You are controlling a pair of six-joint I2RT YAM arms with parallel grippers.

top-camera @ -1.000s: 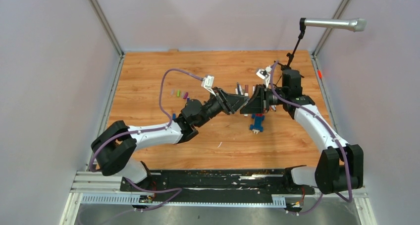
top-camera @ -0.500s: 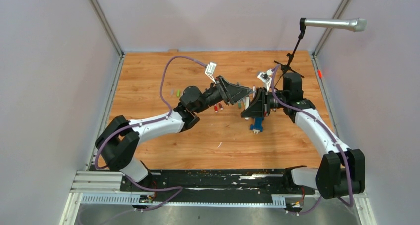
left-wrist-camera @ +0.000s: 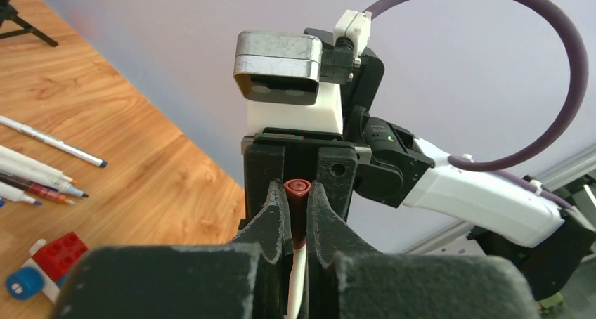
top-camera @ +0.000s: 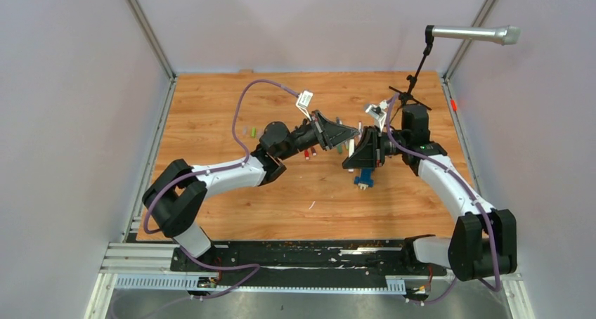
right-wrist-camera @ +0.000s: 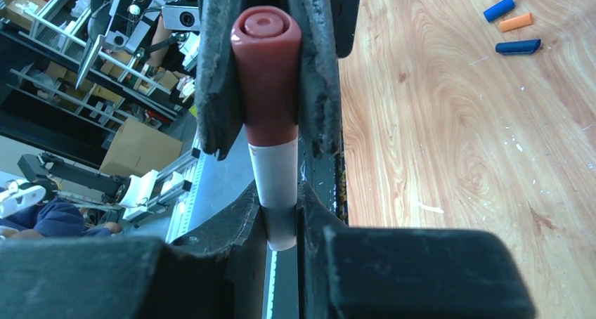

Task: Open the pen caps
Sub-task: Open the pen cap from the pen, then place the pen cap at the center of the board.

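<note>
- Red-brown cap [right-wrist-camera: 267, 73] is sitting on the white barrel [right-wrist-camera: 274, 171], its long axis running in line with the barrel and its closed end pointing away from it.
- Left gripper [left-wrist-camera: 296, 203] is pinching that cap, jaws narrow around it.
- Right gripper [right-wrist-camera: 275, 217] is clamping the barrel just below the cap.
- Both grippers are meeting tip to tip above the middle of the wooden table [top-camera: 211, 101].
- Loose caps [right-wrist-camera: 516, 22] in blue and orange are lying flat on the wood, well apart from the held pen.
</note>
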